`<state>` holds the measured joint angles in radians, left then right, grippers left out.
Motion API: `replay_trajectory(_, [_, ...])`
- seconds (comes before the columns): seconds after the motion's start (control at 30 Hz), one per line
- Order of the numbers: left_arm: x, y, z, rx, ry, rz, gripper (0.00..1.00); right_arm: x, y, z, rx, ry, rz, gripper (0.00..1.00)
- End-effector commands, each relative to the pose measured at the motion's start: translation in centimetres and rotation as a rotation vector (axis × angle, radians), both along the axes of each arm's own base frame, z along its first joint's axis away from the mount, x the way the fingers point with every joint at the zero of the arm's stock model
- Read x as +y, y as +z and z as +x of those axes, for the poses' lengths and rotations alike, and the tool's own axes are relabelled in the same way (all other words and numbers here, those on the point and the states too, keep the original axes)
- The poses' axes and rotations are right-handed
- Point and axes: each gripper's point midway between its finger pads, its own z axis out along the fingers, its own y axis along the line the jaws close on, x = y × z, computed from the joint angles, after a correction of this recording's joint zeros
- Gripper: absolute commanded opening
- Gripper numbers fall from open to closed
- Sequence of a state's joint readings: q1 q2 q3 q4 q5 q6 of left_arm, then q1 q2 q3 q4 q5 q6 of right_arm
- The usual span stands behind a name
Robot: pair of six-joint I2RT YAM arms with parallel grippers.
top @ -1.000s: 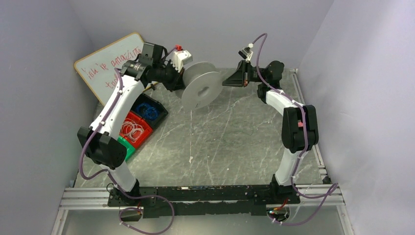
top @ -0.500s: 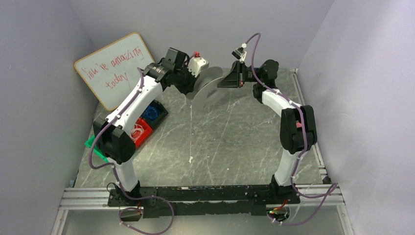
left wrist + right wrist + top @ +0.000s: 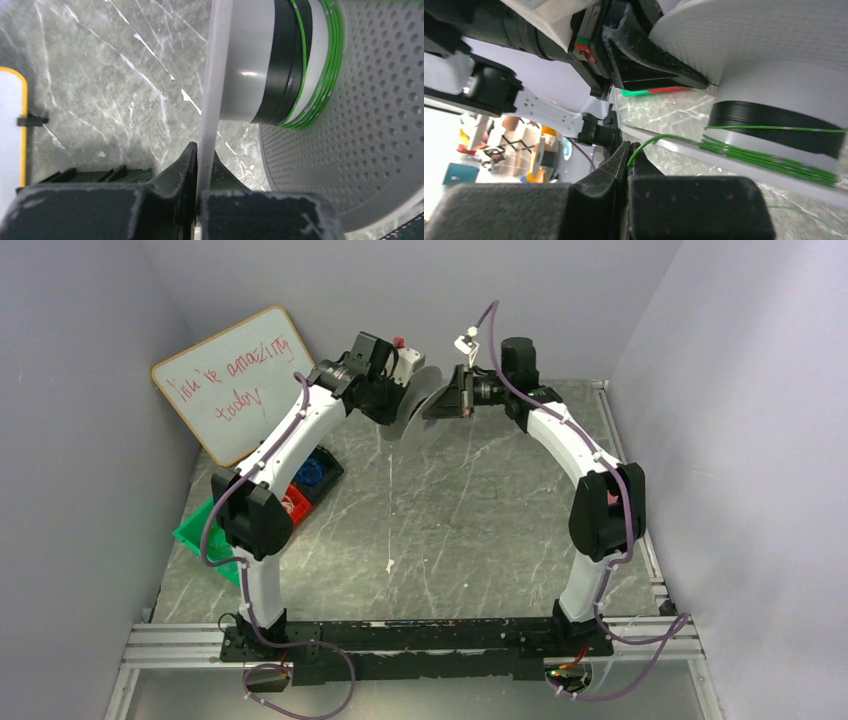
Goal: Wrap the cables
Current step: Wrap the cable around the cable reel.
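A pale grey spool (image 3: 420,403) hangs edge-on above the back of the table. My left gripper (image 3: 398,405) is shut on the spool's thin white flange (image 3: 215,75), which runs straight between its fingertips (image 3: 202,150). Turns of thin green cable (image 3: 330,65) lie round the hub beside a black band (image 3: 282,65), close to the perforated flange (image 3: 370,125). My right gripper (image 3: 432,408) sits against the spool's right side and is shut on the cable's free end (image 3: 659,138), pinched at its tips (image 3: 628,150). From there the strand leads to the wound turns (image 3: 769,162).
A whiteboard (image 3: 225,380) leans at the back left. Green (image 3: 200,535), red (image 3: 297,502) and black (image 3: 318,468) bins stand at the left under my left arm. A thin pale line runs across the marble table (image 3: 470,530). Walls close in on three sides.
My left arm has moved down and to the right, turning the spool from face-on to edge-on. My right gripper has moved left and closed in on the spool. Both grips have held.
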<state>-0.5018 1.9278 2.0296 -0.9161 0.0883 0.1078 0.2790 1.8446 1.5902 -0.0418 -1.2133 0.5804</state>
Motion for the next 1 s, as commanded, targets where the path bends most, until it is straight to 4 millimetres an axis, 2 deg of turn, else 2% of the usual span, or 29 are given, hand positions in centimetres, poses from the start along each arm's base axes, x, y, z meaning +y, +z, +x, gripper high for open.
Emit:
replay_trajectory(0.0, [0.8,1.7,2.9,-0.029,0.228,-0.077,0.02,1.5,0.1,-3.8,-0.134,0.084,-0.097,0.04])
replay_trajectory(0.23, [0.9,2.1,4.1,-0.023,0.323,-0.114,0.02,4.3,-1.2,-6.5,-0.233,0.173,-0.182,0.04])
replay_trajectory(0.37, [1.6,3.2,4.9,-0.018,0.382,-0.192,0.02,5.1,-2.5,-7.1,-0.221,0.201,-0.206,0.04])
replay_trajectory(0.43, [2.2,4.3,5.3,0.002,0.399,-0.276,0.02,5.2,-3.1,-7.1,-0.208,0.204,-0.211,0.04])
replay_trajectory(0.5, [3.7,5.7,6.1,0.038,0.429,-0.401,0.02,5.2,-3.8,-7.0,-0.195,0.202,-0.218,0.04])
replay_trajectory(0.63, [5.0,8.9,6.2,0.069,0.367,-0.597,0.02,5.4,-4.9,-6.8,-0.165,0.209,-0.221,0.04])
replay_trajectory(0.83, [6.3,12.0,5.3,0.084,0.241,-0.778,0.02,5.2,-6.5,-6.0,-0.096,0.211,-0.214,0.03])
replay_trajectory(0.97, [7.4,13.7,4.3,0.089,0.141,-0.854,0.02,4.0,-6.9,-4.5,-0.049,0.173,-0.188,0.03])
